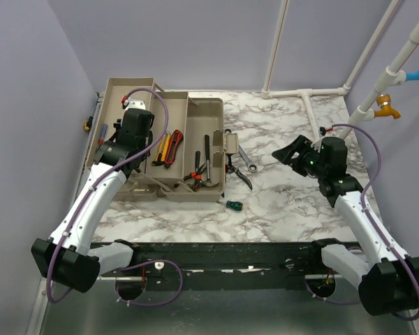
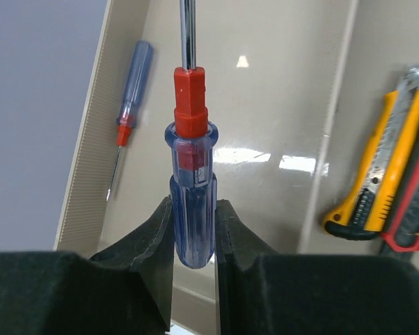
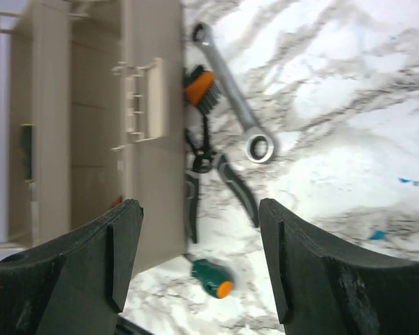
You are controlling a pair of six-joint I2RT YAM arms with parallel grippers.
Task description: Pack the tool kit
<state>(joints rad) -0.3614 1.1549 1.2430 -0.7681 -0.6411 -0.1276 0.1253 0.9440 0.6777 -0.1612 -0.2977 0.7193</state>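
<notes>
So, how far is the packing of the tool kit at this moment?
Partly done. The toolbox already contains a yellow knife and a small screwdriver. In hand: the left gripper holds a blue screwdriver over the tray. Left: the wrench, the pliers and the green screwdriver lie on the table beside it. The right gripper is open above them.

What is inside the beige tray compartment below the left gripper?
One small blue screwdriver lies in the compartment, left of the held screwdriver. The left gripper covers its near end.
</notes>
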